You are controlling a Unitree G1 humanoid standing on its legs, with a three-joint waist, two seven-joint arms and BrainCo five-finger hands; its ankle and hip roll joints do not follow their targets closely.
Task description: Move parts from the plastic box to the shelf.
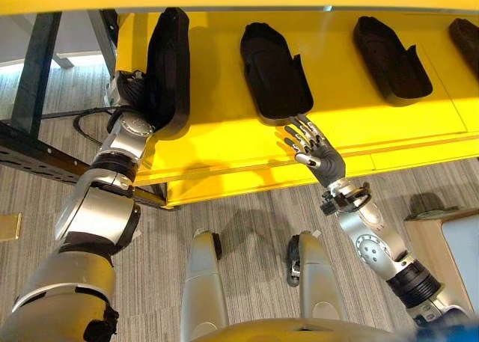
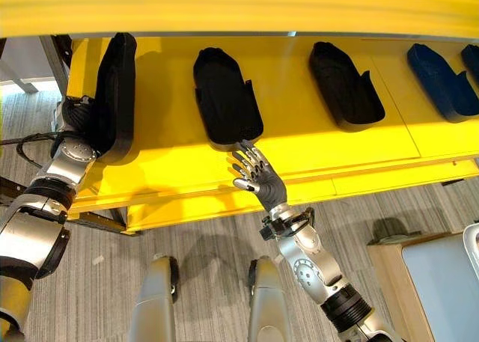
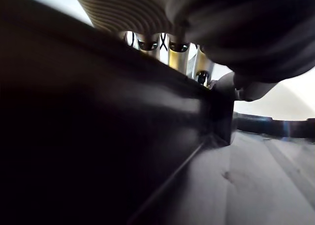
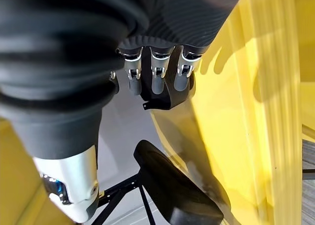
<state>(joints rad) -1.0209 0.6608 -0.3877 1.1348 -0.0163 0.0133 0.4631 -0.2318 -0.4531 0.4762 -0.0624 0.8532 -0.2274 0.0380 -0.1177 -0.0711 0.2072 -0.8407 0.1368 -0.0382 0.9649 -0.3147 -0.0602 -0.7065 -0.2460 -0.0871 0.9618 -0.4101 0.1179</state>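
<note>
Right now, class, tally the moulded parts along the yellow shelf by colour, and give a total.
Black parts: 3 (leftmost, standing on edge; middle; right)
Blue parts: 2 (one; one cut off at the view's edge)
Total: 5

right hand (image 1: pixel 318 151) fingers straight; left hand (image 1: pixel 131 95) mostly hidden.

Bright, even light on the yellow shelf (image 1: pixel 224 144), soft shadows pooling beside each black part (image 1: pixel 273 72). Smeared, out-of-focus yellow band across the top edge of both eye views. Very dark in the left wrist view, near surfaces blurred, pale glare behind the fingers (image 3: pixel 178 55). Crisp shadow stripes across yellow in the right wrist view.
</note>
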